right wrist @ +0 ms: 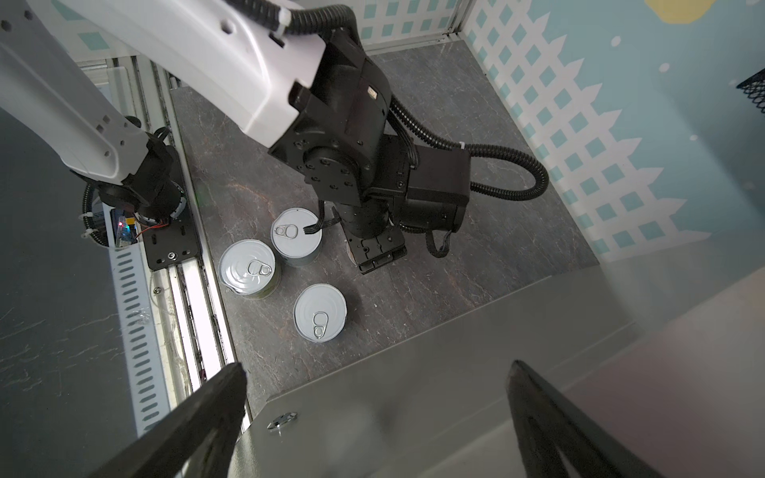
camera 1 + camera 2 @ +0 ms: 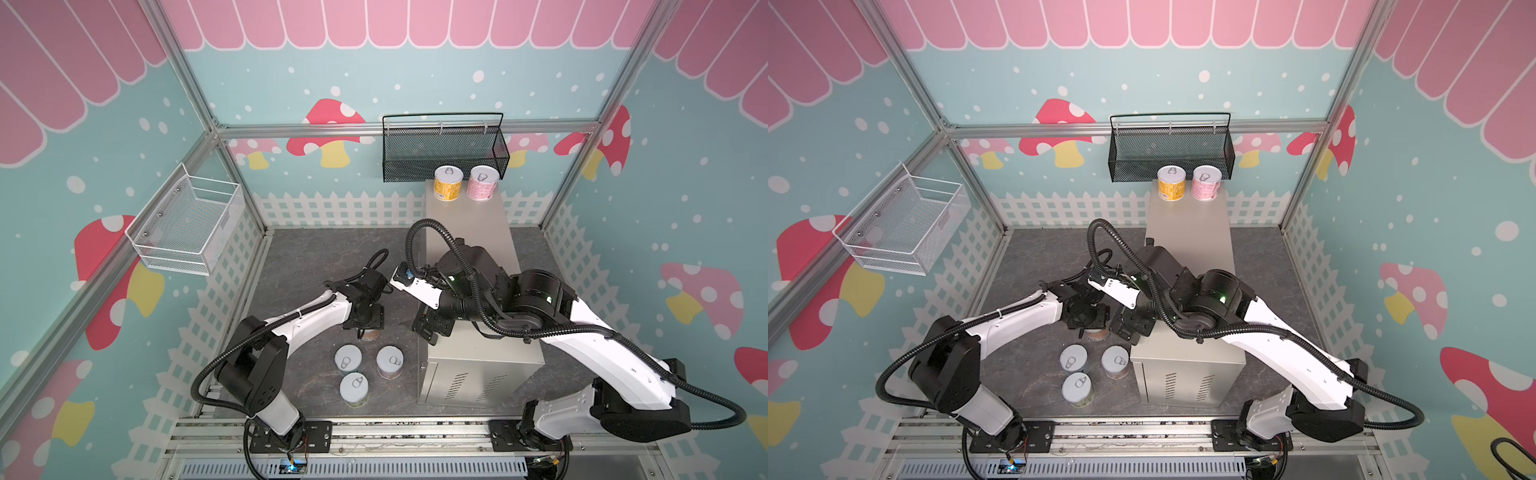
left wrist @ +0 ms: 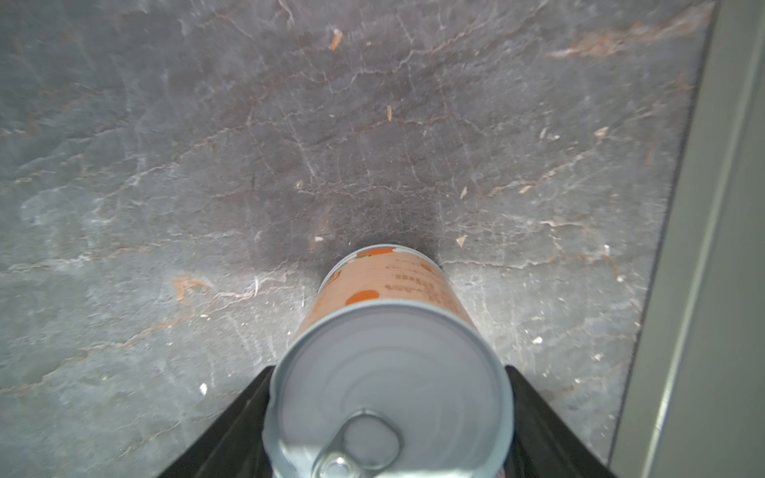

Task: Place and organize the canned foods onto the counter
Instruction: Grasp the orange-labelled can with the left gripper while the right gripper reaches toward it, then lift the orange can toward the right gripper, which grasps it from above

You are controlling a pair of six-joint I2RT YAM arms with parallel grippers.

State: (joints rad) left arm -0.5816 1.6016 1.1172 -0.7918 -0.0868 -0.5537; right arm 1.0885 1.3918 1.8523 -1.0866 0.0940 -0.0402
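Orange can (image 3: 372,285) (upright on the grey floor (image 3: 165,207)) is clamped by the left gripper (image 3: 389,372). Right gripper (image 1: 376,366) is held wide, empty, over the left edge of the counter (image 2: 465,232). Yellow can (image 2: 448,183) and pink can (image 2: 482,183) are seen at its far end; 3 other cans (image 2: 353,388) are left on the floor.

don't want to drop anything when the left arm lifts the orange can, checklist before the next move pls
1. Contact: left gripper has its fingers against both sides of the orange can: ok.
2. Pose: orange can upright on the floor, lid up: ok.
3. Grip firm enough to lift: cannot tell.
4. Neighbours: three other cans stand apart from the held one: ok.
5. Room on the counter: yellow can and pink can at its far end, rest bare: ok.
6. Way there: right arm hangs over the near half, right gripper open and empty: likely not ok until it moves.
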